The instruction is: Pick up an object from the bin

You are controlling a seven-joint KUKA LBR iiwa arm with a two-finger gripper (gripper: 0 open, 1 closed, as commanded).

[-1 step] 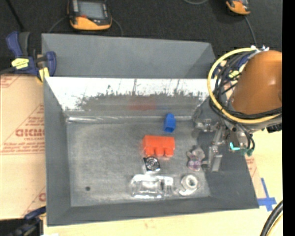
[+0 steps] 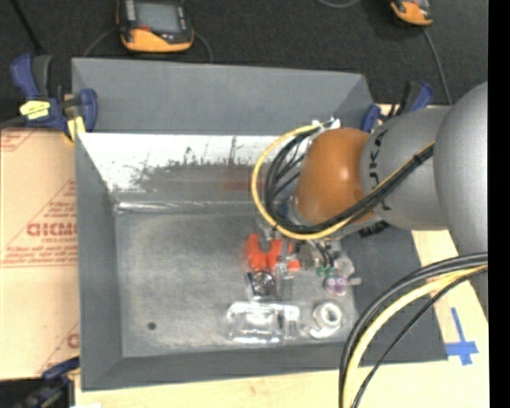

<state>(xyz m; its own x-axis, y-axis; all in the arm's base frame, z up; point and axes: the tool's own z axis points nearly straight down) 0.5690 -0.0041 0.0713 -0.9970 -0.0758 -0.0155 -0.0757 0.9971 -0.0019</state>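
Five or so small things lie clustered on the bin (image 2: 170,262) floor toward its near-right corner. Elsewhere the floor is bare.

1. Gripper position. The gripper (image 2: 276,253) hangs under the orange cover (image 2: 331,177), right of the bin's centre and about midway between the far wall and the near edge. I cannot tell whether it is apart or together, because the cover and the looped cables (image 2: 268,172) screen it from above.

2. Nearest thing. A red piece (image 2: 255,252) of irregular shape lies right at the gripper, on its left side. I cannot tell whether the two touch or whether the piece is gripped. I judge its long axis to run roughly parallel to the near edge.

3. Neighbours.
- A small metal piece (image 2: 262,284) sits just beside the red piece, toward the near edge.
- A clear plastic piece (image 2: 259,321) lies along the near edge, its long axis parallel to that edge.
- A white ring (image 2: 327,318) lies just to its right.
- Purple and green bits (image 2: 336,280) lie near the right wall, below the wrist.

4. Arm pose. The arm (image 2: 425,168) comes in over the right wall, and its last link bends down so the wrist points at the floor.

5. Coming move. I judge the red piece to be the candidate. It calls for almost no sideways travel, only alignment across its short axis. The metal piece is close enough to be caught along with it.
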